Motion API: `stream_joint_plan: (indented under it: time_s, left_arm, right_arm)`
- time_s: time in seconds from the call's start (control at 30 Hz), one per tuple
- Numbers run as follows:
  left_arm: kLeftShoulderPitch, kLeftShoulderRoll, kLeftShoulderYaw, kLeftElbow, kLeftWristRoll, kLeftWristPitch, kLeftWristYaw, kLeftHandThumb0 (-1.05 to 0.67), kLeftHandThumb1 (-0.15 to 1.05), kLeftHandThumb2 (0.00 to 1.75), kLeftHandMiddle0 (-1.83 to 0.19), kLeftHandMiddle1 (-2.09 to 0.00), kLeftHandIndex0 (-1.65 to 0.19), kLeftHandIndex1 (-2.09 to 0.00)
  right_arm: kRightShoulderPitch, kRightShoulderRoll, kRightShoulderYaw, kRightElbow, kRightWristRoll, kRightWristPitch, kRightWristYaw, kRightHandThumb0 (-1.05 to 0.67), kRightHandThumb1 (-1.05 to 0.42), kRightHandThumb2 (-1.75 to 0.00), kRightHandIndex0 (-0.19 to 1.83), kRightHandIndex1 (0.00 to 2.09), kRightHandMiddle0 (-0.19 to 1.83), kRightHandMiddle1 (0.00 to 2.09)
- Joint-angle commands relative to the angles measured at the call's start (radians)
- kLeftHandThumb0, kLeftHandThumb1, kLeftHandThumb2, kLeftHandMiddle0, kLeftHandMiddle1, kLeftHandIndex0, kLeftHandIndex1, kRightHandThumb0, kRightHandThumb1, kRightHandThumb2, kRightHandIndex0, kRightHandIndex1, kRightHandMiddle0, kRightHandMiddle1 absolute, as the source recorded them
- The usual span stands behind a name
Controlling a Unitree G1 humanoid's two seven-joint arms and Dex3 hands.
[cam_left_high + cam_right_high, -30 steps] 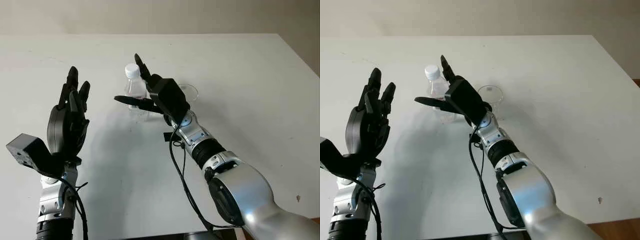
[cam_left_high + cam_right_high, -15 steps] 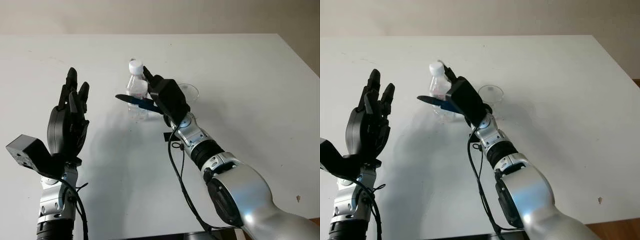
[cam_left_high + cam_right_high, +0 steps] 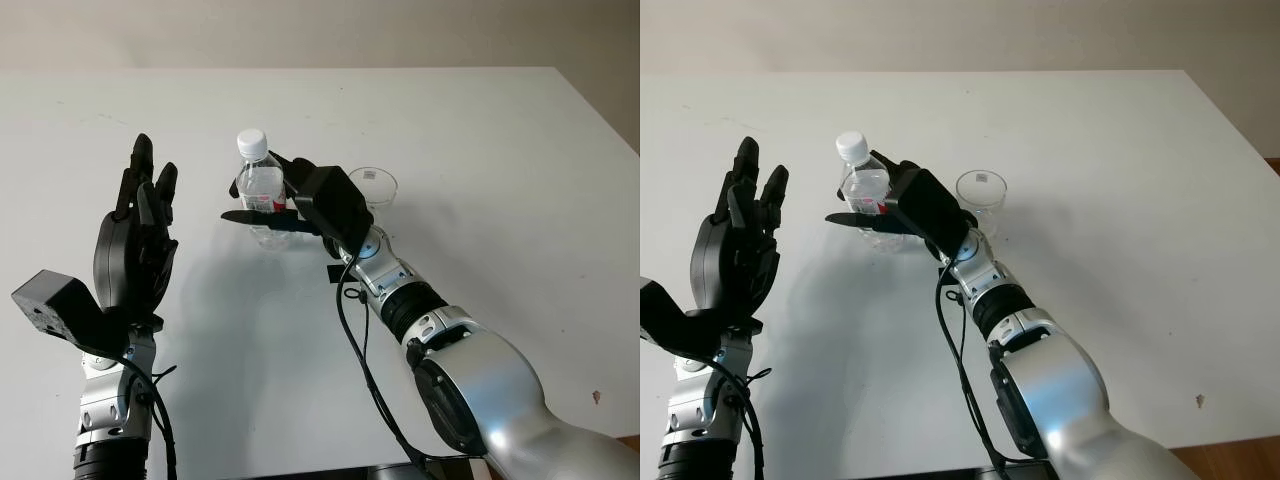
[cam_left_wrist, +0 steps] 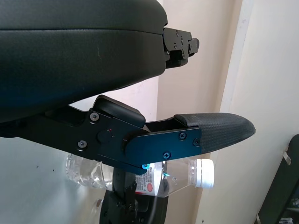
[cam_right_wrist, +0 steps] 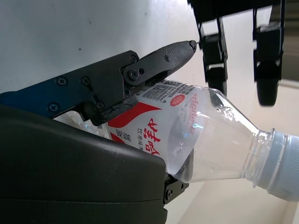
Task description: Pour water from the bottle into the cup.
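A clear plastic bottle [image 3: 259, 190] with a white cap and a red-and-white label stands upright left of centre on the white table. My right hand [image 3: 290, 198] is shut on its body, fingers [image 5: 154, 60] wrapped over the label; the right wrist view has the bottle [image 5: 205, 135] filling the palm. A clear cup [image 3: 374, 188] stands just right of the hand, apart from the bottle. My left hand [image 3: 138, 240] is raised at the left, palm toward the bottle, open and holding nothing. In the left wrist view the bottle [image 4: 154, 179] lies beyond that hand's fingers [image 4: 210, 133].
The white table [image 3: 480, 150] stretches wide to the right and back of the cup. A black cable [image 3: 352, 330] hangs along my right forearm. A small dark speck [image 3: 597, 397] lies near the front right edge.
My right hand closed around the bottle and shifted it slightly left, away from the cup; the bottle tilted briefly and now stands upright in the grip. The left hand has not moved.
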Motion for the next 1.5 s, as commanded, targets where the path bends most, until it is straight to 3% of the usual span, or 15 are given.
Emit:
stream_joint_plan:
  time_s: [0.0,0.2,0.33,0.57,0.77,0.93,1.2,1.47]
  left_arm:
    - [0.002,-0.002,0.003,-0.004,-0.001,-0.008,0.000,-0.88,1.05,0.56,0.19,-0.42,0.01,0.00]
    - [0.002,0.000,0.004,0.001,-0.005,-0.010,-0.007,-0.87,1.05,0.57,0.19,-0.41,0.02,0.00]
    - [0.001,-0.001,0.006,0.006,-0.010,-0.012,-0.012,-0.87,1.05,0.57,0.19,-0.39,0.02,0.00]
    - [-0.007,-0.002,0.005,0.011,-0.007,-0.010,-0.007,-0.88,1.05,0.57,0.19,-0.42,0.02,0.00]
    - [-0.010,-0.005,0.004,0.015,-0.006,-0.012,-0.003,-0.88,1.05,0.58,0.19,-0.43,0.02,0.00]
    - [-0.015,-0.005,0.003,0.019,-0.008,-0.010,-0.004,-0.88,1.05,0.59,0.19,-0.44,0.02,0.00]
    - [-0.016,-0.009,0.000,0.020,-0.002,-0.016,0.000,-0.86,1.05,0.61,0.19,-0.49,0.00,0.00]
    - [-0.005,-0.003,0.006,0.016,-0.004,-0.019,0.000,-0.87,1.05,0.58,0.19,-0.45,0.00,0.00]
  right_arm:
    - [0.014,0.010,0.003,-0.012,0.000,-0.016,0.012,-0.24,-1.05,-0.14,1.13,2.09,1.17,2.09]
    - [0.021,0.013,-0.013,-0.041,0.022,-0.033,0.024,-0.23,-1.05,-0.18,1.15,2.09,1.21,2.09]
    - [0.016,0.006,-0.054,-0.119,0.088,-0.026,0.061,-0.24,-1.05,-0.19,1.06,2.09,1.09,2.09]
    - [0.061,0.006,-0.158,-0.481,0.322,0.243,0.166,-0.17,-1.05,-0.25,1.14,2.09,0.92,2.09]
    - [0.134,-0.038,-0.197,-0.846,0.472,0.513,0.185,-0.16,-1.05,-0.29,1.28,2.09,0.99,2.09]
    - [0.149,-0.088,-0.231,-0.991,0.545,0.636,0.194,-0.20,-1.05,-0.28,1.29,2.09,1.00,2.09]
    - [0.097,-0.175,-0.278,-0.974,0.533,0.593,0.183,-0.20,-1.05,-0.28,1.26,2.09,0.91,2.09]
    - [-0.019,-0.344,-0.267,-0.722,0.294,0.371,0.061,-0.16,-1.05,-0.26,1.31,2.09,0.98,2.09]
